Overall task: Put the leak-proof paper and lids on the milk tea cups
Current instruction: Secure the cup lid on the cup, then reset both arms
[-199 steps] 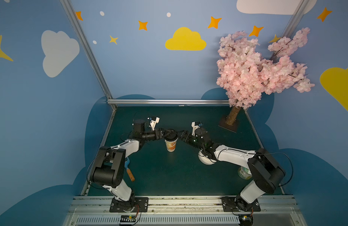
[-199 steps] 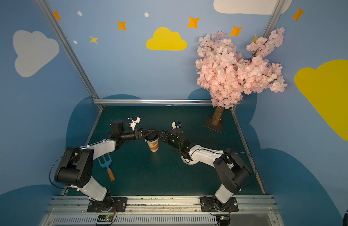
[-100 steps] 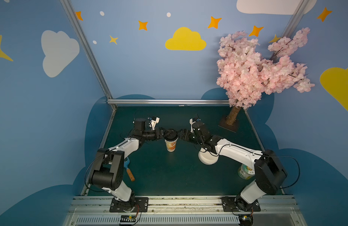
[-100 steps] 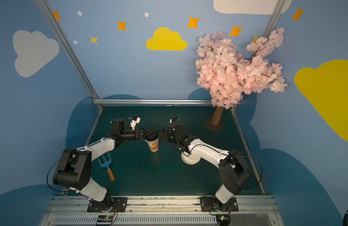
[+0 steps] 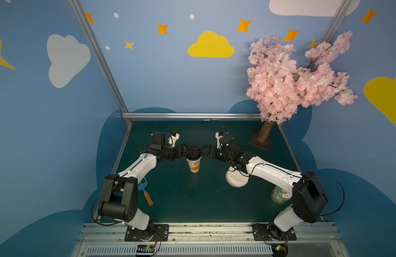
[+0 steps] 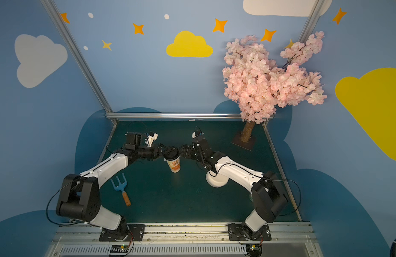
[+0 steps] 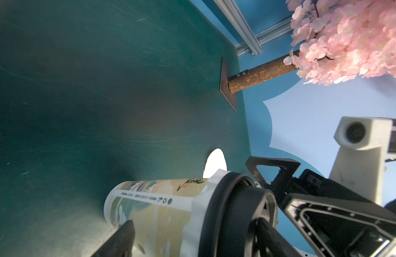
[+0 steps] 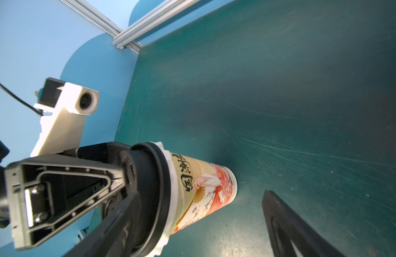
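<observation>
My right gripper (image 8: 199, 200) stands open just to the right of the milk tea cup (image 8: 206, 191), low in mid-frame on the green table (image 8: 281, 77). A black lid (image 8: 148, 191) caps the cup, with the leak-proof paper (image 8: 172, 175) peeping out beneath its rim. At lower left the left gripper (image 8: 123, 164) touches the lid.

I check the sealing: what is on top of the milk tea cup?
A black lid covers the cup; the leak-proof paper's white edge sticks out under it. The paper's middle and the cup's inside are hidden.

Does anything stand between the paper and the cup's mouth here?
Nothing visible does. The paper already drapes over the rim of the cup, its white edge showing under the black lid seated on top.
</observation>
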